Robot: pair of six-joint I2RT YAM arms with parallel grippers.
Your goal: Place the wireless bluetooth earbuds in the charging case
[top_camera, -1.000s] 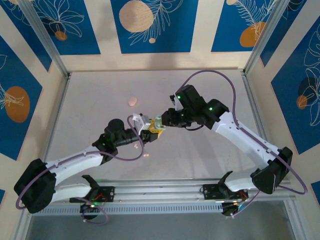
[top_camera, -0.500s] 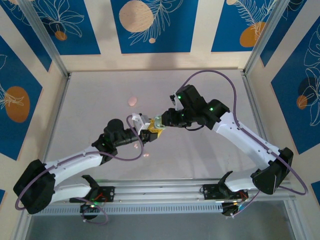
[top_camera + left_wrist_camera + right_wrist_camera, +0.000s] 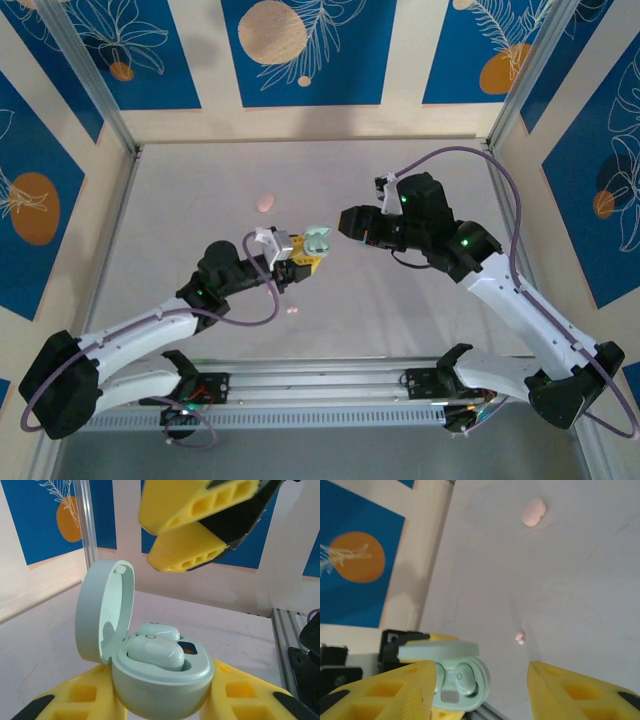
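- While your left claw (image 3: 305, 256) is clamped on the charging case (image 3: 318, 240), its yellow fingers (image 3: 270, 700) press the rounded lower shell from both sides.
- Your right claw (image 3: 347, 220) sits just to the right of the case and apart from it. Its jaws are spread with nothing between them, and in the left wrist view its ribbed yellow fingers (image 3: 175, 545) hang above the case.
- You have a narrow gap between that claw and the case. On the case's other sides the room is wide and open.
- The case is smooth, matte, pale mint plastic, round like a pebble. Its lid (image 3: 102, 612) stands open, nearly upright, hinged at one edge.
- Two earbuds (image 3: 152, 652) of the same mint colour lie side by side in the case's wells, glossy and oval. A small dark window with an orange glow sits just beside them.
- Two loose pink earbuds lie on the table (image 3: 180, 200) on the near side of the case, well apart from it.
- A larger pink pod (image 3: 264, 202), smooth and oval, rests beyond the case toward the far left, also well apart.
- The table is flat, pale grey and faintly scuffed.
- Its edges are well clear of the case: a metal rail (image 3: 320, 375) on the near side, slanted frame posts (image 3: 110, 110) and blue-patterned wall panels (image 3: 300, 50) on the far sides.
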